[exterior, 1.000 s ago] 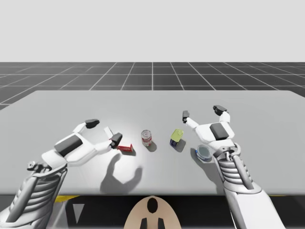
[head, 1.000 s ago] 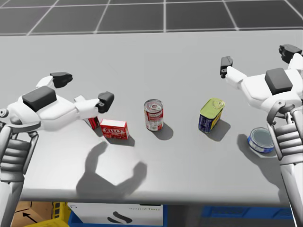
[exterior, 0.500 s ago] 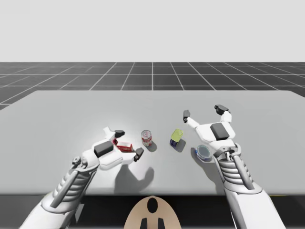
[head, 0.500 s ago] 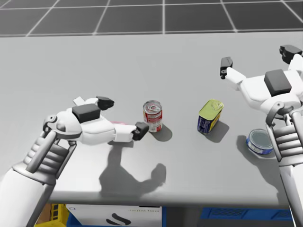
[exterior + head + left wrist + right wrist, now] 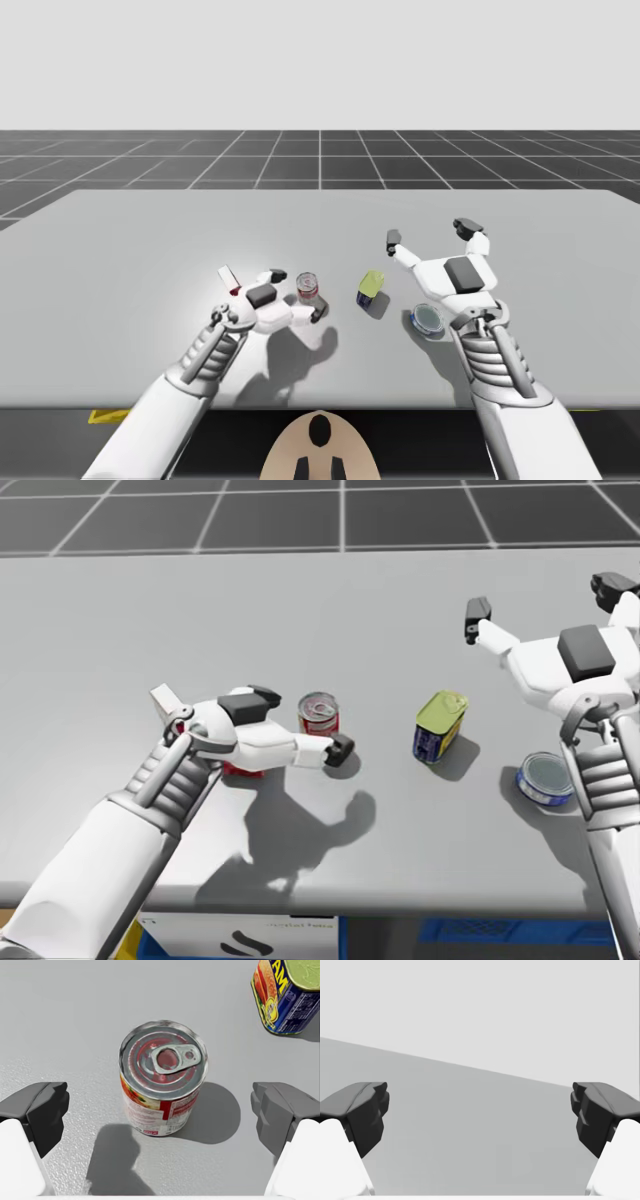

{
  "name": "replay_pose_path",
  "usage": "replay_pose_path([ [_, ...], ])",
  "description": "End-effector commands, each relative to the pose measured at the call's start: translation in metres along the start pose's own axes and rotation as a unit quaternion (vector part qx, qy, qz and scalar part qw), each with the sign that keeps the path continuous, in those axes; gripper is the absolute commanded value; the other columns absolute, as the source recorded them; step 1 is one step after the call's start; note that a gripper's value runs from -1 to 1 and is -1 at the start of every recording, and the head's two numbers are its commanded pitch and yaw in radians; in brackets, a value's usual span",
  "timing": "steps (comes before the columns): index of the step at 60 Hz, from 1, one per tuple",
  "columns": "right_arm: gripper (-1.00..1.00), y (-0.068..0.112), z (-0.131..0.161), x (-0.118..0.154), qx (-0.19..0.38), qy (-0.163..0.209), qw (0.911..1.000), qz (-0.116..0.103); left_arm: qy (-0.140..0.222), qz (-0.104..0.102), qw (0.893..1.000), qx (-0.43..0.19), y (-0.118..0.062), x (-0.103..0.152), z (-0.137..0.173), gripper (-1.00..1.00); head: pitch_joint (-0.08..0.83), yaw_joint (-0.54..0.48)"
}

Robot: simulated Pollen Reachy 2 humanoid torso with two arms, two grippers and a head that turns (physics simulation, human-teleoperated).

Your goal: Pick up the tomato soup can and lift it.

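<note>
The tomato soup can (image 5: 162,1085) stands upright on the table (image 5: 150,240), red and white with a silver pull-tab lid. My left gripper (image 5: 160,1110) is open around it, one finger (image 5: 40,1110) on each side and clear gaps to the can. In the head view the can (image 5: 318,715) sits between the tips of my left gripper (image 5: 303,721). From above, the can (image 5: 307,288) is near the table's middle with my left gripper (image 5: 298,294) low over it. My right gripper (image 5: 428,232) hangs open over bare table further right, also seen as right gripper (image 5: 543,600) and right gripper (image 5: 480,1115).
A blue rectangular can with a yellow-green lid (image 5: 438,726) stands just right of the soup can. A flat blue round can (image 5: 545,778) lies beside my right wrist. A red box (image 5: 240,770) lies partly under my left hand, and a small white-and-red box (image 5: 162,698) stands behind it.
My left arm has swung right, over the red box, and its open fingers now straddle the soup can. The right arm has held still. My head has turned very slightly.
</note>
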Motion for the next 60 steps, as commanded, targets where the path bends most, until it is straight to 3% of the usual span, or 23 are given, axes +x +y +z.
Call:
replay_pose_path([
  [1,-1.0,-0.001,0.0,0.001,-0.001,-0.001,1.0,0.0,0.007,0.008,1.0,-0.001,-0.003,0.003,-0.02,-1.0,0.647,0.04],
  [19,-1.0,-0.001,0.0,0.001,-0.001,-0.001,1.0,-0.001,0.013,0.018,1.0,0.006,0.001,-0.002,-0.042,-1.0,0.644,0.04],
  [32,-1.0,-0.003,0.0,0.001,-0.003,-0.003,1.0,0.002,0.011,0.011,1.0,0.002,-0.001,-0.005,-0.048,-1.0,0.637,0.04],
  [33,-1.0,-0.003,0.0,0.001,-0.003,-0.003,1.0,0.003,0.009,0.008,1.0,0.002,-0.001,-0.006,-0.049,-0.77,0.636,0.04],
  [34,-1.0,-0.003,0.0,0.001,-0.003,-0.003,1.0,0.004,0.009,0.007,1.0,0.001,-0.002,-0.006,-0.048,-0.15,0.635,0.04],
  [35,-1.0,-0.003,0.0,0.001,-0.004,-0.004,1.0,0.005,0.009,0.009,1.0,0.0,-0.002,-0.007,-0.048,0.24,0.635,0.04],
  [36,-1.0,-0.002,0.0,0.001,-0.004,-0.004,1.0,0.005,0.008,0.008,1.0,-0.002,-0.002,-0.007,-0.048,0.85,0.635,0.05],
  [39,-1.0,-0.002,0.0,0.001,-0.003,-0.004,1.0,0.005,0.006,0.005,1.0,-0.005,-0.004,-0.007,-0.046,0.95,0.634,0.05],
  [51,-1.0,-0.002,0.0,0.001,-0.004,-0.004,1.0,0.006,0.001,-0.004,1.0,-0.011,-0.006,-0.007,-0.044,0.98,0.597,0.05],
  [60,-1.0,-0.002,0.0,0.001,-0.005,-0.004,1.0,0.005,-0.002,-0.008,1.0,-0.01,-0.007,-0.007,-0.043,0.98,0.486,0.06],
])
